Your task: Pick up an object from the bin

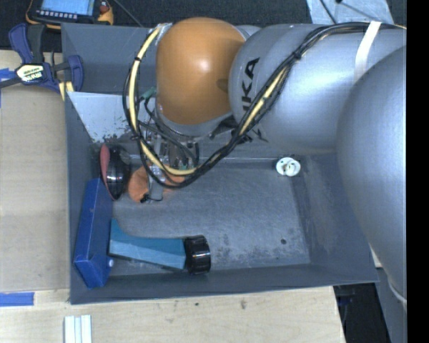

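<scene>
The tool hangs low in the left half of the bin, near the back wall, under the arm's orange cover and its loops of yellow and black cable. Its tip is crowded by the wrist parts, so I cannot tell whether it is open or closed, or whether it has hold of anything.

A small orange lump lies on the bin floor just beside the tool, on the side toward the left wall; whether the two touch cannot be made out. Right next to the lump, closer to the left wall, stands a black round disc with a red rim.

A flat blue box leans along the left wall. A light blue tube with a black cap lies along the front wall. A small white piece sits well apart near the back wall.

The grey arm housing bears dark letters, "KUKA", partly crossed by a cable.
</scene>
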You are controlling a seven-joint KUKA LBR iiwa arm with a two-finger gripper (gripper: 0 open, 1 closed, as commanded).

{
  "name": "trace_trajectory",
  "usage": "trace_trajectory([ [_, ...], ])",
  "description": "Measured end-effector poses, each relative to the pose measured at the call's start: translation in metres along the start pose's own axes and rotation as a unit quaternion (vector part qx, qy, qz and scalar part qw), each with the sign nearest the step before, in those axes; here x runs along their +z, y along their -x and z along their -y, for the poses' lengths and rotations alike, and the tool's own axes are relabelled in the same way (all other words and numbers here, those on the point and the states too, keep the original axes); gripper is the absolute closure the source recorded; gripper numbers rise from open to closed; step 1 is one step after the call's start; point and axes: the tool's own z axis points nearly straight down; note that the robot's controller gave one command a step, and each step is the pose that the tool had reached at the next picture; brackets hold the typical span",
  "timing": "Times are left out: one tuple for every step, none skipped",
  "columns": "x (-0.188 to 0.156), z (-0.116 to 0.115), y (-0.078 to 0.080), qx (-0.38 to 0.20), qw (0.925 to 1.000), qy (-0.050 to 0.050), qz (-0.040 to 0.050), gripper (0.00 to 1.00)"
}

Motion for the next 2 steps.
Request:
trace_trajectory([
  [-0.005,0.001,0.001,0.001,1.0000,0.001,0.0035,0.00],
  [0.034,0.005,0.014,0.031,0.9995,0.002,0.0069,0.00],
])
